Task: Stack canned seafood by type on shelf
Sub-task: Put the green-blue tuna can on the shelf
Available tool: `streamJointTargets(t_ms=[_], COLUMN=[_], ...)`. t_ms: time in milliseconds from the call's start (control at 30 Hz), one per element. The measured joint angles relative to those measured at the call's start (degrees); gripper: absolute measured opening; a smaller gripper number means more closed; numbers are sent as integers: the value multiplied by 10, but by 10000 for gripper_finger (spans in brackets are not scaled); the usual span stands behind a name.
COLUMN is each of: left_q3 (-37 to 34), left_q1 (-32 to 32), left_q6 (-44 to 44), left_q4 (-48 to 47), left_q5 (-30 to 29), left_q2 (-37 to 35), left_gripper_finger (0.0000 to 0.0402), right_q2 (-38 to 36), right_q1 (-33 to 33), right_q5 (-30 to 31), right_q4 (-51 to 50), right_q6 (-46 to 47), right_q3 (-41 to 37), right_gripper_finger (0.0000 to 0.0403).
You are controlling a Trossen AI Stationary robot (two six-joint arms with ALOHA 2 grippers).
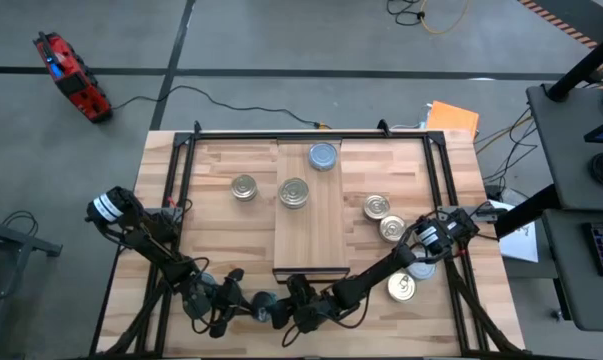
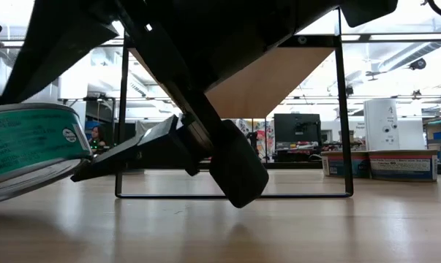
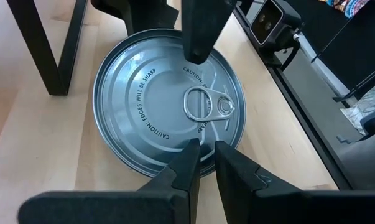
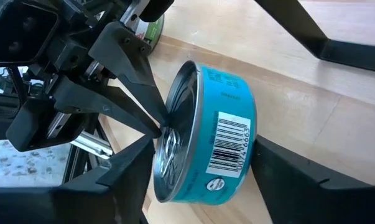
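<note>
At the front middle of the table [image 1: 221,235]: right gripper [image 4: 203,162], fingers spread wide and closed on a tin [image 4: 221,134]. One finger flat against the ringed lid, the other at the base. Tin tipped up on its edge, lid facing sideways, blue label and barcode showing. Just off the shelf's front end.

Meeting it there: left gripper [image 3: 203,146], reaching across the front of the table from the left. Fingers all but closed, nothing between them. Tips resting on the tin's lid, close to the pull ring.

Seen from above, both grippers crowded together over the tin, only a small blue patch of it showing.

Just right of the shelf [image 1: 306,245]: two gold-topped tins [image 1: 376,207], close together, upright on the table. Nearer the front edge, by the right arm: one more gold tin [image 1: 401,287], alone.

On the shelf, running front to back down the middle of the table: a blue-grey tin [image 1: 323,156] at the far end, a single gold-topped tin [image 1: 294,192] nearer the middle, the two apart and unstacked. Rest of the plank bare toward its dark front edge.

Left of the shelf, on the table: a lone tin [image 1: 244,187], upright, well apart from the grippers.

At table height, dark arm parts filling most of the view, with a teal-labelled can [image 2: 30,146] tilted at the left edge; whether that is the gripped tin, cannot tell.
</note>
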Motion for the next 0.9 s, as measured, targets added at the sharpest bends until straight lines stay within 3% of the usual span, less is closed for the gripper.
streamJointTargets(t_ms=[333,900], left_q3=[0,-4], left_q1=[-1,-1], left_q6=[0,-20], left_q4=[9,-1], left_q5=[5,56], left_q2=[0,-29], left_gripper_finger=[36,36], right_q2=[0,0], right_q1=[0,22], right_q5=[7,27], right_q4=[2,-5], right_q6=[-8,-2], right_q3=[0,0], right_gripper_finger=[132,128])
